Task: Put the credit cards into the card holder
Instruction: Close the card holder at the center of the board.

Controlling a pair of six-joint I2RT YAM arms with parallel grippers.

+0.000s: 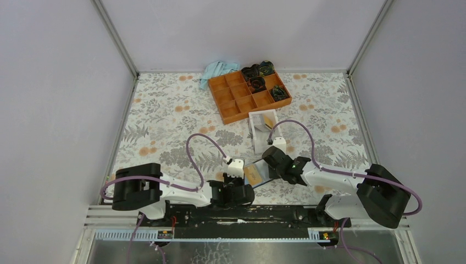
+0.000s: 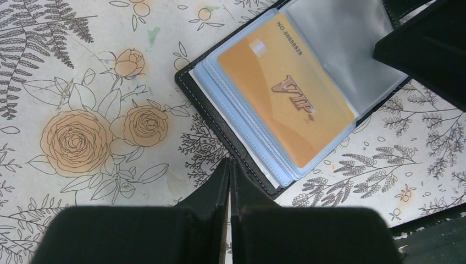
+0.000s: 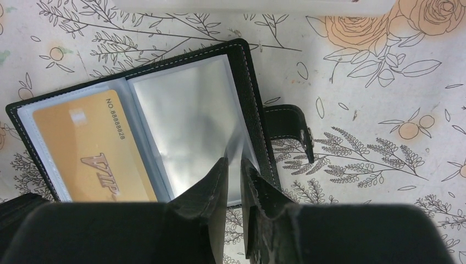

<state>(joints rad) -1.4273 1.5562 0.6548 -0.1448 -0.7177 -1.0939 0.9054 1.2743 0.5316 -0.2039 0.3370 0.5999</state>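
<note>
Jaws of the left gripper (image 2: pixel 229 162) are seen pressed together, their tips set at the black near edge of the card holder (image 2: pixel 220 132); those of the right gripper (image 3: pixel 233 164) are parted only narrowly, with the edge of a clear sleeve (image 3: pixel 187 121) caught between them, and whether it is actually clamped cannot be told. The card holder is laid open on the floral tabletop (image 1: pixel 165 110), close to its near edge and about midway along it, between the two grippers; light-blue lining and white stitching are shown, and a snap tab (image 3: pixel 288 129) is stretched out from one side, curled over at its end. One credit card (image 2: pixel 286 93) is lodged in a pocket of the open holder; "VIP" is printed on it in slanted brown letters, and "NO 8888828" is read along one short end. A white box (image 1: pixel 256 137) is placed just beyond the holder, toward the middle of the tabletop; a second yellow-orange card (image 1: pixel 269 119) is glimpsed inside it. An orange compartment tray (image 1: pixel 233 99) is set near the far edge, right of centre, with dark items in its far right cells, too small to be made out; a pale blue cloth (image 1: pixel 217 70) is bunched at its far left corner.
</note>
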